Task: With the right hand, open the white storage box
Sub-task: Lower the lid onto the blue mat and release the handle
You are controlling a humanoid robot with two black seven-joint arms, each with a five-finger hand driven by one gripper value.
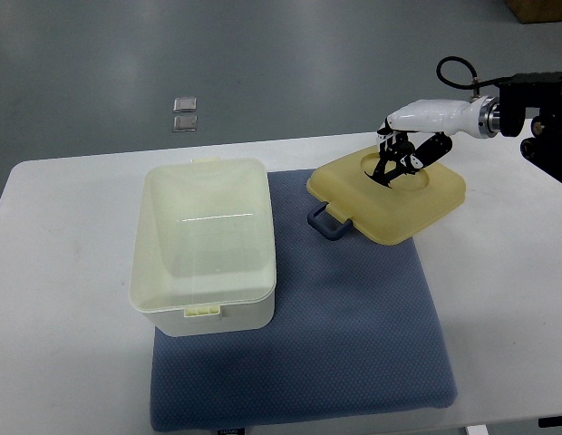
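Box (205,245) sits open on the mat's (353,335) left, lid (390,201) already off to the right. Right hand (396,161) is over the lid, fingers curled; can't tell if it's gripping. If it is, I'd let go gently and lift straight up so the lid doesn't slide.

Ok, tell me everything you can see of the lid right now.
The lid is off the white storage box and is to its right, apart from it, part over the blue mat and part over the white table. It looks like pale yellow plastic, roughly square with rounded corners and a shallow round recess near its far side. A grey-blue handle sticks out from its near-left edge. It sits rotated relative to the box. The right robot hand is over the recess; whether it touches the lid is unclear.
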